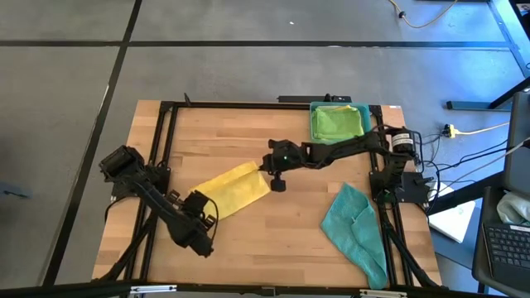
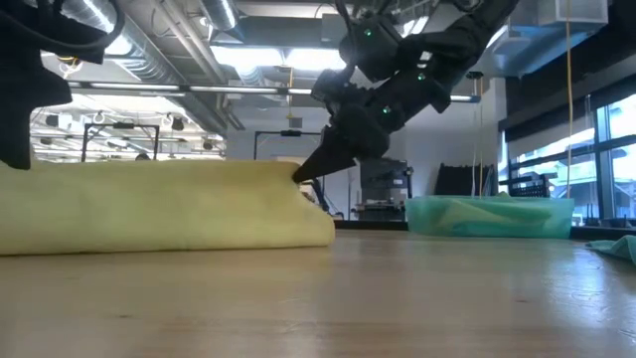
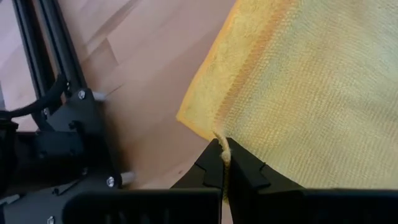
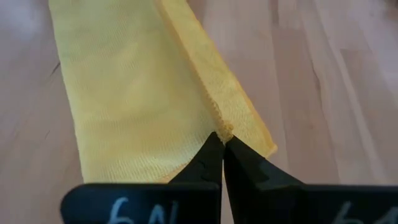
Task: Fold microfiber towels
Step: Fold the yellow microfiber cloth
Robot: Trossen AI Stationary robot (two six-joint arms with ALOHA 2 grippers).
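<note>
A yellow microfiber towel (image 1: 232,189), folded into a long strip, is held slantwise over the wooden table's middle left. My left gripper (image 3: 222,148) is shut on its near-left end, and my right gripper (image 4: 222,140) is shut on its far-right end. In the low view the right gripper (image 2: 301,175) meets the strip's top at its right end. A teal towel (image 1: 354,228) lies crumpled at the near right. A bright green towel (image 1: 338,122) rests in the teal tray (image 1: 315,116) at the far right. My left gripper pinches the yellow towel's end edge (image 3: 219,134) between its two fingertips, a little in from the corner (image 3: 184,118). The fingers come slanting down from the near left. The towel's held edge is lifted above the table. My right gripper pinches the edge of the folded-over upper layer (image 4: 225,127) at the strip's far-right end, between its fingertips. The fingers slant down from the far right, roughly along the strip. The rest of the strip hangs down toward the table.
A black frame (image 1: 166,124) runs along the table's edges, and the left arm's mount (image 3: 68,130) stands close beside the towel's near-left corner. Bare wood (image 1: 281,240) lies between the yellow and teal towels. Cables (image 1: 464,132) trail off the right side.
</note>
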